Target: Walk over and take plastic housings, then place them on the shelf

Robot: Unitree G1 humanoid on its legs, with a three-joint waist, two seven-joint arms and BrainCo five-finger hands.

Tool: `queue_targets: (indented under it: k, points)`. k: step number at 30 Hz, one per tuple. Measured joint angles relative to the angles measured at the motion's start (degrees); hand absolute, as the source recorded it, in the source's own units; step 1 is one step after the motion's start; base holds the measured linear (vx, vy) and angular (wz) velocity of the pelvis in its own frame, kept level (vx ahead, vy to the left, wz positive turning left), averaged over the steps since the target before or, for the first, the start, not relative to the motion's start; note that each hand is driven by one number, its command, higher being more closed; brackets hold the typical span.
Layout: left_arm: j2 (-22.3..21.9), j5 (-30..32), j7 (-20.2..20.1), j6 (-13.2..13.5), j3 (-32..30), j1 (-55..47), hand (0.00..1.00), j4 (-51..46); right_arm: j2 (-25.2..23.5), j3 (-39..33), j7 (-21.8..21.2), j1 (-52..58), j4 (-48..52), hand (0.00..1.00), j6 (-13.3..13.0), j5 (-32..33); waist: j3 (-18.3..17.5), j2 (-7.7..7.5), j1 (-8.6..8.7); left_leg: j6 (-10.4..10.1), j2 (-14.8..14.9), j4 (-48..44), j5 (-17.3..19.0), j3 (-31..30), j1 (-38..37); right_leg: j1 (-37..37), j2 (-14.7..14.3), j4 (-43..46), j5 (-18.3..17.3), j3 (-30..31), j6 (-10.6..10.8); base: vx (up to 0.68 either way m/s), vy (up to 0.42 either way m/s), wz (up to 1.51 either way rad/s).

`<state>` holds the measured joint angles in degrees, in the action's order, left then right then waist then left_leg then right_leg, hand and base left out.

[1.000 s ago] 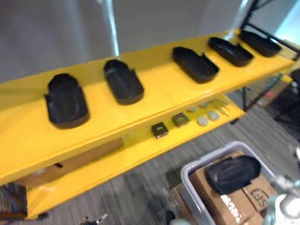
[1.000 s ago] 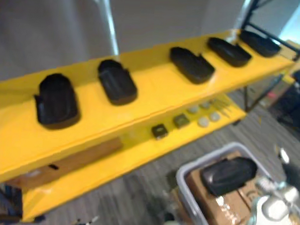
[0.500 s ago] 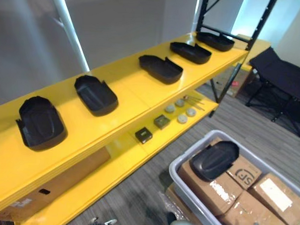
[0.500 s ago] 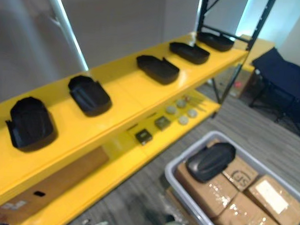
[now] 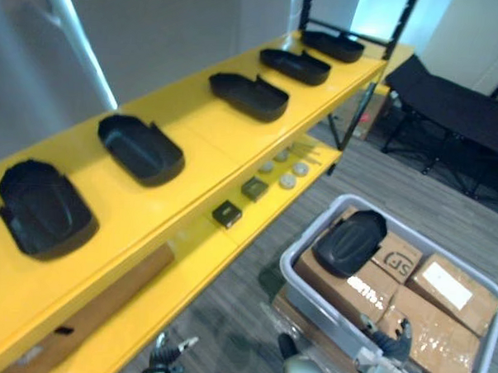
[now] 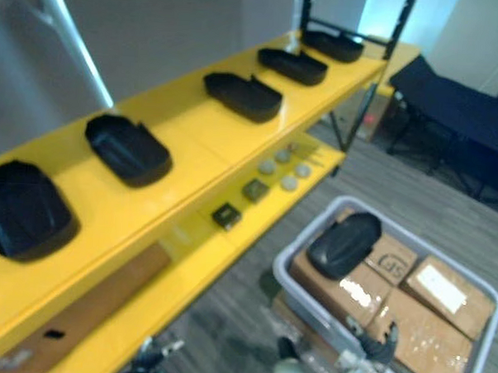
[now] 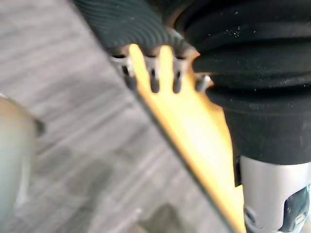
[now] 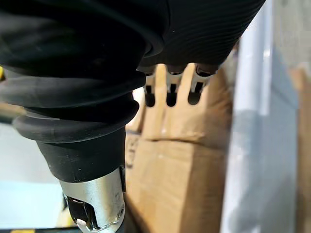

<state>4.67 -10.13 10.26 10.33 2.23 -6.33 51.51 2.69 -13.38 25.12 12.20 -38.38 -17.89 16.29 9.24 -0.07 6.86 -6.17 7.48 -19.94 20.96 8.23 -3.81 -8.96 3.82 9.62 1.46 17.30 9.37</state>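
Several black plastic housings lie in a row on the top board of a yellow shelf (image 5: 192, 163); the nearest are at the left (image 5: 45, 211) and beside it (image 5: 141, 147). One more black housing (image 5: 350, 240) lies on cardboard boxes in a grey bin (image 5: 288, 267) on the floor. My left hand (image 5: 165, 366) hangs low by the shelf's lower board, fingers (image 7: 153, 80) relaxed and holding nothing. At the bin's near rim hangs my right hand (image 5: 391, 345), its fingers (image 8: 167, 92) relaxed and empty over the boxes.
Small dark blocks (image 5: 227, 213) and round discs (image 5: 287, 167) sit on the shelf's lower board. A long cardboard box (image 5: 95, 308) lies on it. Taped cardboard boxes (image 5: 447, 286) fill the bin. A black cot (image 5: 468, 97) and a black rack post (image 5: 400, 28) stand at the far right.
The camera has swung, so shelf and bin sit further left and nearer in view. Both hands now show at the bottom edge. The housings have not moved.
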Motion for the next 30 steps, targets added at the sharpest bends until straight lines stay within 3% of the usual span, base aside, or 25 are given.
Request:
queue_targets:
  k: [4,5,6,7,9,12,13,14,15,16,17,18,19,20,22,24,28,30]
  points:
    - [-0.7,0.6,-3.3,-1.2,1.6,1.9,0.00,-5.7,-1.8,-1.1,0.0,3.0,2.2,0.00,-1.1,1.5,1.6,1.57,0.17,0.0,2.1,-8.2,4.1,2.2,0.8,0.0,-0.7,3.2,0.5,-1.1,-0.1,-0.13,0.073,-0.27]
    - [-0.9,2.5,-3.9,-2.6,1.5,2.2,0.00,-6.8,-2.9,-1.1,-0.2,3.8,3.7,0.00,-1.3,2.2,1.9,1.51,0.07,0.4,3.3,-9.4,4.9,4.9,-0.3,-0.2,-1.1,3.7,2.4,-5.6,-1.5,-0.23,0.020,-1.08]
    - [-1.0,4.1,-3.8,-4.3,1.5,2.1,0.00,-7.7,-3.9,-1.1,-0.8,3.9,5.5,0.00,-1.4,2.7,1.7,1.41,0.05,0.8,4.5,-9.2,5.0,8.3,-1.3,-0.2,-1.2,0.8,5.0,-9.8,-6.2,-0.28,0.013,-1.22]
    - [-1.2,4.3,-3.7,-5.2,1.5,2.0,0.00,-7.6,-4.2,-0.8,-1.2,3.8,6.4,0.00,-1.4,2.7,1.8,2.12,-0.05,1.2,5.3,-9.0,4.6,10.1,-1.1,-0.6,-0.8,0.6,3.9,-11.5,-8.3,-0.26,0.001,-1.38]
    - [-1.3,3.6,-3.1,-8.5,1.4,2.0,0.00,-6.4,-4.1,1.5,-1.9,4.8,8.1,0.00,-1.9,2.7,1.7,2.47,0.20,0.4,8.5,-8.1,2.6,15.0,-1.1,-4.7,0.2,12.0,1.3,-18.7,-9.9,-0.18,-0.030,-1.09]
    - [-0.7,1.3,-1.5,-10.6,1.3,1.5,0.00,-1.9,-4.1,2.8,-3.2,5.9,8.0,0.00,-2.1,4.0,1.6,1.64,-0.35,-1.4,11.3,-5.0,-0.5,19.5,-2.3,-3.8,2.9,20.0,-1.7,-22.5,-10.1,-0.02,-0.106,-0.89]
    - [0.0,1.2,-1.4,-11.5,0.9,0.5,0.00,0.2,-4.1,3.3,-3.9,5.8,7.3,0.00,-2.2,4.4,1.3,0.75,-0.88,-2.3,12.1,-4.0,-1.9,22.1,-2.7,-1.8,5.9,20.6,-2.6,-24.3,-9.4,0.06,-0.211,-1.31]
    - [1.8,1.2,-1.3,-11.8,0.0,0.1,0.00,1.6,-4.2,3.8,-4.2,5.5,5.4,0.00,-2.4,4.4,1.3,-1.07,-1.60,-2.6,11.8,-4.0,-3.0,23.8,-3.2,-1.3,6.3,17.4,-2.8,-26.3,-6.8,0.06,-0.215,-1.20]
    - [1.8,0.5,-1.2,-12.1,-1.2,0.6,0.00,2.6,-4.2,4.1,-4.5,4.7,4.1,0.00,-2.4,4.7,1.6,-1.11,-1.92,-1.2,11.7,-3.3,-3.8,23.7,-3.0,-1.0,5.3,15.5,-2.7,-27.9,-7.2,-0.05,-0.259,-1.23]
    - [1.8,-0.1,-1.4,-12.6,-2.8,1.5,0.00,4.6,-3.5,5.0,-4.8,3.7,2.0,0.00,-2.9,5.3,1.6,-0.93,-2.85,0.6,9.0,0.5,-3.8,21.9,-2.8,-0.3,3.8,9.3,-1.0,-27.5,-8.1,-0.10,-0.160,-1.10]
    - [1.6,-0.2,-1.5,-12.8,-4.1,1.5,0.00,5.6,-2.4,4.6,-4.7,2.7,0.3,0.00,-3.5,5.3,1.7,-0.09,-3.12,1.3,7.2,3.9,-4.4,20.1,-2.5,1.1,2.3,3.1,1.8,-26.1,-7.3,-0.10,-0.197,-1.24]
    - [1.5,0.3,-1.6,-12.8,-5.0,1.2,0.00,6.3,-2.5,4.5,-4.7,1.9,-0.5,0.00,-3.7,5.4,1.9,0.68,-3.32,-1.3,8.6,5.4,-6.6,20.8,-3.3,1.1,1.9,3.4,-0.5,-26.5,-8.2,-0.02,-0.167,-0.81]
    - [2.2,1.6,-1.6,-13.0,-6.2,1.1,0.00,7.4,-2.7,4.3,-4.8,2.3,-0.5,0.00,-4.1,5.4,2.3,0.31,-2.70,-2.9,8.5,5.3,-7.6,22.1,-4.0,-0.1,4.3,11.2,-7.1,-27.8,-8.4,0.00,-0.237,-0.61]
    - [3.6,2.3,-1.7,-12.9,-6.1,-0.2,0.00,7.7,-2.9,3.6,-5.2,3.9,-0.7,0.00,-4.3,5.4,2.5,-0.78,-2.96,-3.8,8.5,5.3,-8.0,23.0,-6.1,1.3,5.5,11.8,-8.6,-29.5,-4.9,-0.03,-0.200,-0.25]
    - [3.3,2.3,-1.8,-12.9,-6.6,-1.6,0.00,8.6,-2.3,2.0,-6.6,5.2,-0.6,0.00,-4.9,5.4,2.2,0.86,-2.74,-4.6,10.4,6.0,-8.8,23.2,-6.2,2.4,2.5,9.4,-7.4,-29.9,-5.5,-0.03,-0.138,-0.22]
    - [1.0,0.9,-1.7,-12.8,-6.7,-3.0,0.00,8.4,-0.1,1.1,-9.2,3.8,-0.3,0.00,-5.2,4.6,2.9,2.34,-2.96,-3.9,11.2,8.1,-10.4,23.1,-4.8,1.2,-0.6,4.4,-4.7,-28.4,-5.9,-0.05,-0.138,-0.41]
    - [1.2,-3.8,-1.4,-11.4,-7.8,-2.7,0.00,7.9,0.3,1.1,-10.8,-0.1,2.9,0.00,-5.4,2.0,6.1,1.35,-3.25,-3.5,9.2,9.9,-9.9,18.9,-2.9,0.1,-1.3,0.0,-1.2,-27.5,-6.3,-0.13,-0.033,-0.27]
    - [0.5,-7.0,-0.6,-8.8,-8.2,-2.8,0.00,6.9,0.5,1.1,-12.5,-2.5,6.4,0.00,-5.4,0.9,8.2,1.06,-5.49,-2.3,6.6,10.2,-7.8,14.6,-1.0,-0.2,-1.4,-4.0,0.3,-27.5,-6.2,-0.11,0.073,-0.54]
